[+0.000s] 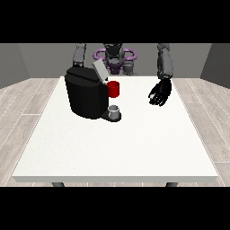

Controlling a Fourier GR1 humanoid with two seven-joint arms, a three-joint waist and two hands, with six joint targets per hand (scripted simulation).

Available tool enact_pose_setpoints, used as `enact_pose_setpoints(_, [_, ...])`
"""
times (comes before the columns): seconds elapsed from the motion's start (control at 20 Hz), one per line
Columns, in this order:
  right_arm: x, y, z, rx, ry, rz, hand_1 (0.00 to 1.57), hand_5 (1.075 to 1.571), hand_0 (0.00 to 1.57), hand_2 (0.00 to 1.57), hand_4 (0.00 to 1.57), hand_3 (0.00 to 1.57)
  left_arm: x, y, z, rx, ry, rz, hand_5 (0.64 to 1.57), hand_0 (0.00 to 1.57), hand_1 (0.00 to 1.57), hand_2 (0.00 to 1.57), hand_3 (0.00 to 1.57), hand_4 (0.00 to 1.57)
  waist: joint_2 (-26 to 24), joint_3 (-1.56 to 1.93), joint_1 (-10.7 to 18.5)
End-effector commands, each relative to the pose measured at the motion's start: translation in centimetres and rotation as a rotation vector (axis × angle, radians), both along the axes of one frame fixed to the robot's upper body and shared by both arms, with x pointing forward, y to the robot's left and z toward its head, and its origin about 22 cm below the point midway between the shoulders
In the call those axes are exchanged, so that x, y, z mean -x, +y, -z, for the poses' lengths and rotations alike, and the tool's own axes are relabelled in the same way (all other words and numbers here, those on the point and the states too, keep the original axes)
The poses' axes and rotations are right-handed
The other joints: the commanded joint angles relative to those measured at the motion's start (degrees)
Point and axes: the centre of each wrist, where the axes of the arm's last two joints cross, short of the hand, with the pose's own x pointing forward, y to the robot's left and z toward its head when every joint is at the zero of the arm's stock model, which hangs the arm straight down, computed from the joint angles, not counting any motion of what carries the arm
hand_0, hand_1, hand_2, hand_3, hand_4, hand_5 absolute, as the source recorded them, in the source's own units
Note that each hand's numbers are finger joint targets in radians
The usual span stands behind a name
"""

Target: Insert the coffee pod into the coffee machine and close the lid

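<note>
A large white counter (pixel 117 148) fills the middle of the frame, with the robot small at the top centre behind it. A black coffee machine (pixel 85 94) stands on the counter's upper left part, its grey lid (pixel 99 69) tilted up and open. A red thing at the machine (pixel 114 89) sits just to the right of the machine's upper front. Below it, on the machine's dark base at its lower right, stands a small grey thing (pixel 114 109), shaped like a short cup; whether it is the coffee pod cannot be told.

The hand at the view's right (pixel 160 94) hangs over the upper right part of the counter, well apart from the machine. It is black, its fingers relaxed and slightly bent, pointing down and toward the left. It holds nothing and touches nothing.

The arm at the view's left reaches down behind the machine, and its hand is hidden there.
</note>
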Motion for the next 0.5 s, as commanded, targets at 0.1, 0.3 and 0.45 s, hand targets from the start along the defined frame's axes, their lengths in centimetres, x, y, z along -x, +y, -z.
enact_pose_setpoints(0.1, [0.1,-1.3,1.2,-0.001,0.006,-0.003,0.00,1.571,0.00,0.00,0.00,0.00,0.6,0.9,1.8,-0.135,0.084,0.020,1.571,0.91,0.91,1.04,0.89,0.33,0.1,-0.01,-0.3])
enact_pose_setpoints(0.3, [-0.2,-0.9,1.8,-0.051,0.022,0.004,0.00,1.571,0.00,0.00,0.00,0.00,0.5,1.2,2.1,-0.190,0.150,0.030,1.571,0.79,0.79,0.96,0.85,0.39,-1.0,0.00,0.6])
enact_pose_setpoints(0.45, [0.4,-1.4,3.1,-0.036,0.094,0.022,0.00,1.571,0.00,0.00,0.00,0.00,0.0,-1.8,3.8,-0.183,0.188,0.057,1.571,0.79,0.79,0.98,0.87,0.40,-4.0,0.00,0.3])
